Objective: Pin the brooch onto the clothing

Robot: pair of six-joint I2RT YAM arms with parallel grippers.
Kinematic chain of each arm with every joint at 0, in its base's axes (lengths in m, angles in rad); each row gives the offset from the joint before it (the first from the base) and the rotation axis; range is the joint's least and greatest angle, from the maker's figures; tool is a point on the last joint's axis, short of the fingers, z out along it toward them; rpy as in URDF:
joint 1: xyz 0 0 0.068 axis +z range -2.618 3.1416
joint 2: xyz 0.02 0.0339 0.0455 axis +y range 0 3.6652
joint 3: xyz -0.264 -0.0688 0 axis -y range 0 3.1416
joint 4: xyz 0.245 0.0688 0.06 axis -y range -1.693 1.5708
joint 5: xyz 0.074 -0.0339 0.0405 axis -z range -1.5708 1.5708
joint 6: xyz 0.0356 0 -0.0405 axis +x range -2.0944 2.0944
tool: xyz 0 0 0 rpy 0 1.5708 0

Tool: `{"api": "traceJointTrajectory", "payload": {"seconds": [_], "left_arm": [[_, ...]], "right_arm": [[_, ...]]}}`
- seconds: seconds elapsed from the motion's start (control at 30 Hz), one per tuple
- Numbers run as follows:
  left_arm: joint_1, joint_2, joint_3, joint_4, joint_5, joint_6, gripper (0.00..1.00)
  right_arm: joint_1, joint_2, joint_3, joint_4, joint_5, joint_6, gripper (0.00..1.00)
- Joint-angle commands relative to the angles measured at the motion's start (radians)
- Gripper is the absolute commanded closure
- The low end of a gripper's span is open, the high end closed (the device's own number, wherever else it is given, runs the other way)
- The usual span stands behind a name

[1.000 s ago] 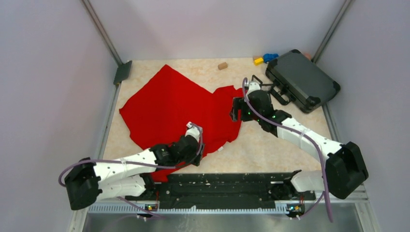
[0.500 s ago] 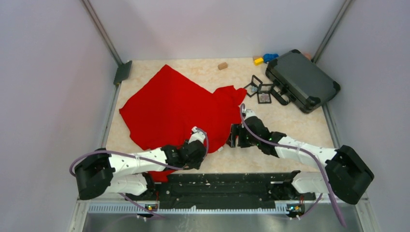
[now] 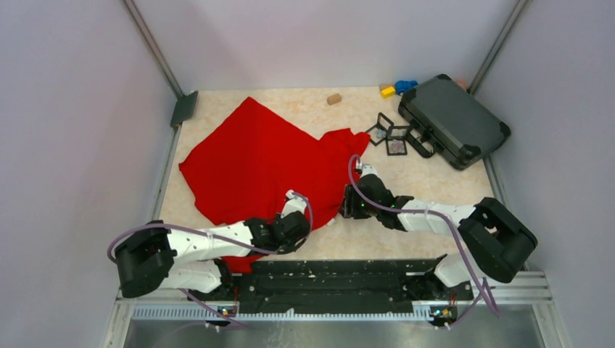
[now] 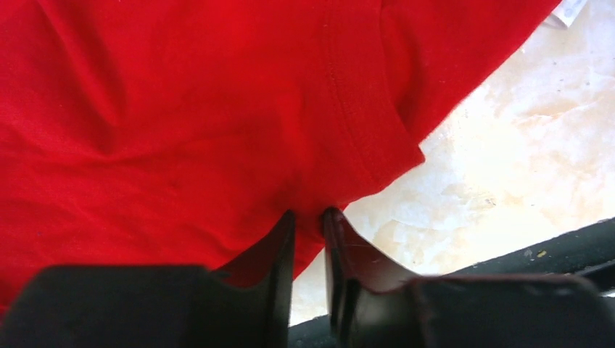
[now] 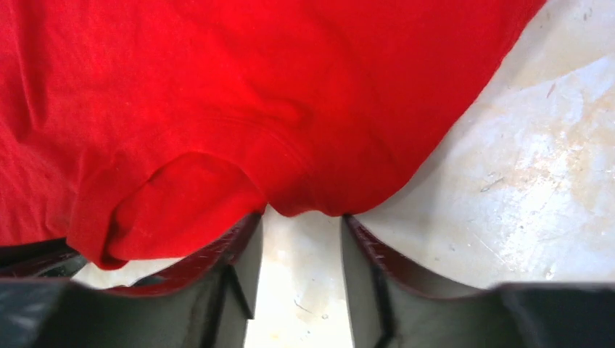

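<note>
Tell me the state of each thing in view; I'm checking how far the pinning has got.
red garment: spread out, rumpled; no brooch visible on it.
left gripper: shut on the garment's near hem.
right gripper: open, straddling the garment's edge.
black case: lid closed, lying flat.

Your clothing point(image 3: 254, 163) is plain bright red, no print, with a small white tag point(image 4: 573, 9) at its near edge. The table point(image 3: 428, 174) under the clothing is cream with pale tan marbling. Past the clothing's far right side you see a dark grey case point(image 3: 453, 119), a yellow block point(image 3: 388, 92), a blue piece point(image 3: 406, 85) and a tan block point(image 3: 333, 98). The fingers point(image 4: 275, 290) at the clothing's hem are black.
</note>
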Motion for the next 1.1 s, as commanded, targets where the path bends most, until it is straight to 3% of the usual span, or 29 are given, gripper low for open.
{"api": "traceJointTrajectory", "payload": {"seconds": [0.0,0.1,0.2,0.4,0.6,0.73,0.8,0.93,1.07], "left_arm": [[-0.004,0.006,0.045,-0.036,-0.09,-0.04,0.96],[0.002,-0.018,0.073,-0.052,-0.162,-0.018,1.0],[0.061,-0.077,0.111,-0.05,-0.166,0.036,1.0],[0.39,-0.162,0.12,0.045,0.079,0.169,1.0],[0.562,-0.064,0.203,0.028,0.183,0.282,1.0],[0.642,0.025,0.222,0.061,0.213,0.295,1.0],[0.671,0.062,0.23,0.091,0.2,0.286,1.0],[0.698,0.132,0.273,0.126,0.169,0.273,1.0],[0.7,0.183,0.331,0.109,0.173,0.275,0.85]], "right_arm": [[0.011,0.015,0.062,0.009,0.019,-0.019,0.66],[0.011,-0.001,0.115,-0.032,0.04,-0.047,0.87],[0.011,0.008,0.201,-0.078,0.075,-0.098,1.0],[0.0,0.157,0.43,-0.126,0.118,-0.212,1.0],[-0.019,0.248,0.572,-0.149,0.041,-0.244,1.0],[-0.014,0.193,0.492,-0.135,0.029,-0.217,0.66],[-0.004,0.168,0.43,-0.127,0.03,-0.193,0.57],[0.042,0.13,0.305,-0.092,0.016,-0.135,0.49],[0.109,0.124,0.23,-0.015,0.019,-0.094,0.44]]}}
